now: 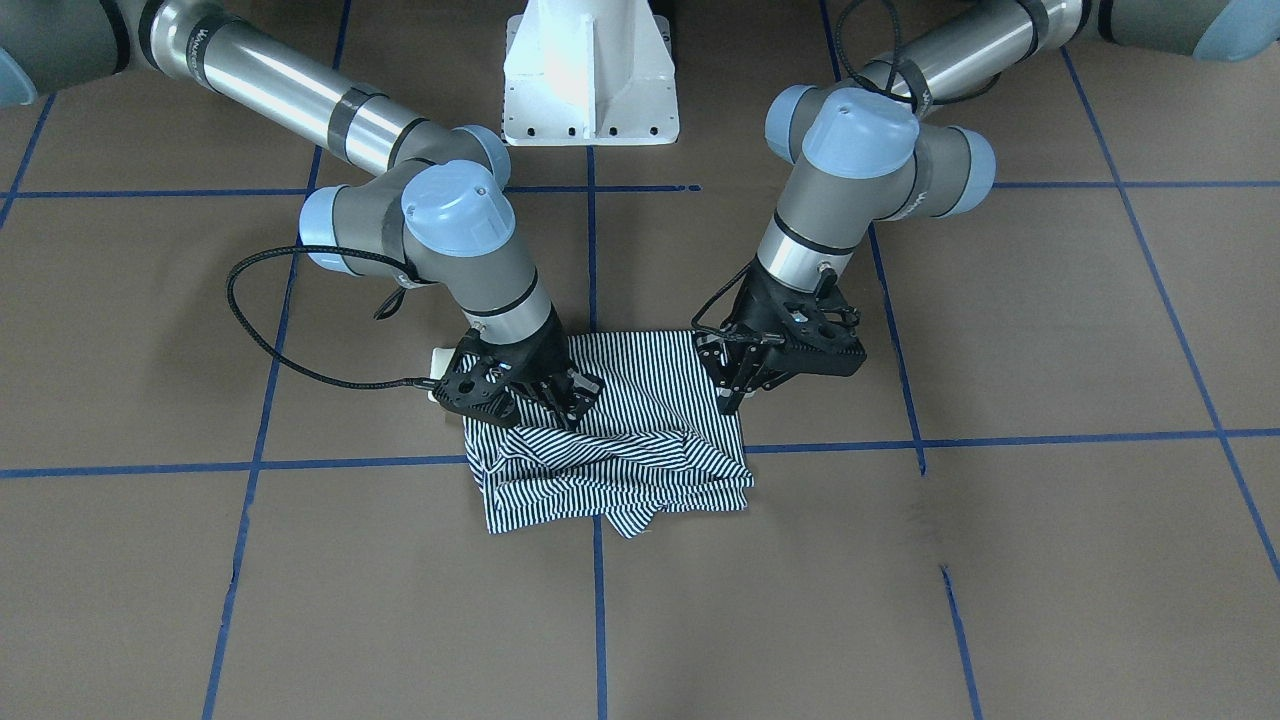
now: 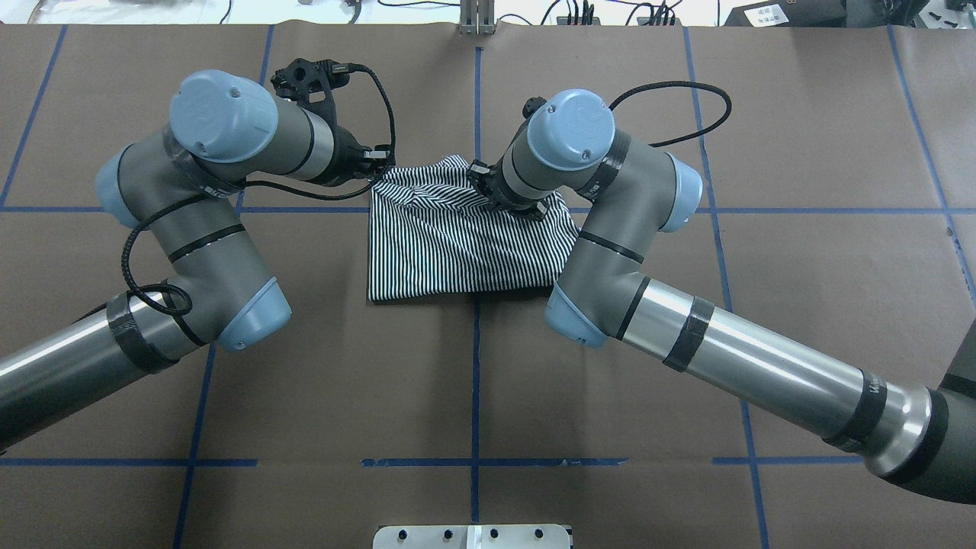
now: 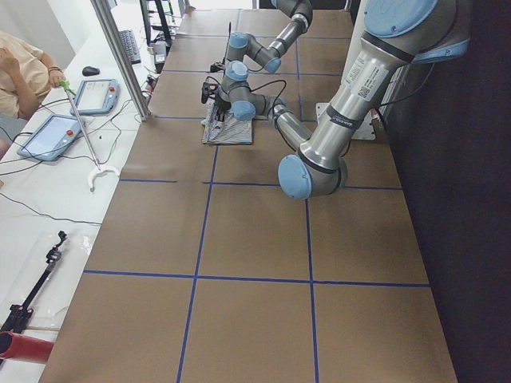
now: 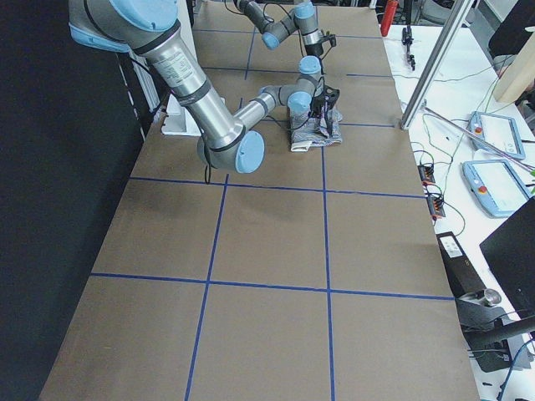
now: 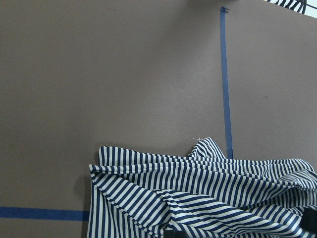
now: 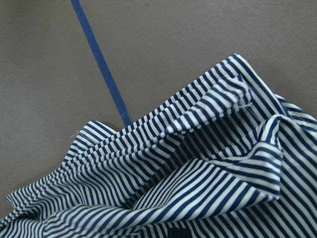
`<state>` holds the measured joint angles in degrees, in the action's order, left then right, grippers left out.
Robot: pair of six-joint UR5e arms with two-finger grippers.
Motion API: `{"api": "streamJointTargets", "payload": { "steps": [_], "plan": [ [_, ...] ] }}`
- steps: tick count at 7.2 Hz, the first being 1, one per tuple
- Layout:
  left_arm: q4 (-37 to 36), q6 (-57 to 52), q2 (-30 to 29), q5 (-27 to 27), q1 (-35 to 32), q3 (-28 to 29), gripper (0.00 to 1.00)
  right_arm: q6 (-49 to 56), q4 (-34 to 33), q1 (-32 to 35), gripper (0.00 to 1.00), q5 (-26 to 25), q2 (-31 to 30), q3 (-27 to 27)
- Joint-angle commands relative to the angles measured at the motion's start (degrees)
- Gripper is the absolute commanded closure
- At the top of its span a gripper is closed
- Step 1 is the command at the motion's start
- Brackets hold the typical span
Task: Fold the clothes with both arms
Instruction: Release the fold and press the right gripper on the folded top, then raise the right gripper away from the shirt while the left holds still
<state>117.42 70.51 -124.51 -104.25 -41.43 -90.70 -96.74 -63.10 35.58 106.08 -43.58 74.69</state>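
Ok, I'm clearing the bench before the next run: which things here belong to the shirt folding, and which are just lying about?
Part of the job:
- striped shirt
- left gripper, at the shirt's edge
- right gripper, just above the shirt

Just lying about:
- white base between the arms
- two tablets on the side bench
- hooked stick beside them

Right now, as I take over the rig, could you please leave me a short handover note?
Right gripper: looks nearly shut, just above the shirt.
Left gripper: looks open, at the shirt's edge.
Done: shirt roughly folded into a square.
Left: one side is rumpled, with a loose flap; flatten it and finish folding.
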Motion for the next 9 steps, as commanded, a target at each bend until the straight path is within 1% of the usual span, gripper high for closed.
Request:
{"api": "streamJointTargets", "payload": {
  "steps": [1,2,3,4,5,6,7,8,9],
  "plan": [
    [-0.09,-0.98,1.55,-1.22,-1.1,-1.24,1.0,0.15,-3.67,-0.94,1.0,-0.26,-0.01,2.47],
    [-0.09,-0.98,1.64,-1.31,-1.46,-1.24,1.0,0.23,-3.96,-2.34,1.0,-0.87,-0.01,1.96],
    [-0.09,-0.98,1.81,-1.31,-1.72,-1.24,1.0,0.67,-3.96,-2.36,1.0,-2.01,-0.01,0.82],
    [-0.09,-0.98,2.34,-1.31,-1.81,-1.58,1.0,1.2,-3.96,-2.01,1.0,-2.11,0.08,0.38],
    [-0.09,-0.98,2.34,-1.39,-1.81,-1.67,1.0,2.33,-3.96,-1.66,1.0,-2.8,1.47,-2.24],
    [-0.09,-0.98,2.34,-1.31,-1.9,-1.76,1.0,3.21,-3.62,-0.52,1.0,-3.77,4.96,-7.75],
    [0.0,-0.98,3.04,-1.31,-2.07,-1.94,1.0,5.05,-3.44,1.75,1.0,-3.6,8.39,-12.24],
    [0.0,-0.98,4.35,-1.39,-1.99,-3.5,1.0,7.07,-2.05,2.47,1.0,-4.12,8.86,-16.72],
    [-0.08,-0.98,4.97,-1.31,-2.07,-4.48,1.0,9.35,1.36,5.26,1.0,-4.04,10.09,-21.38]
  ]
}}
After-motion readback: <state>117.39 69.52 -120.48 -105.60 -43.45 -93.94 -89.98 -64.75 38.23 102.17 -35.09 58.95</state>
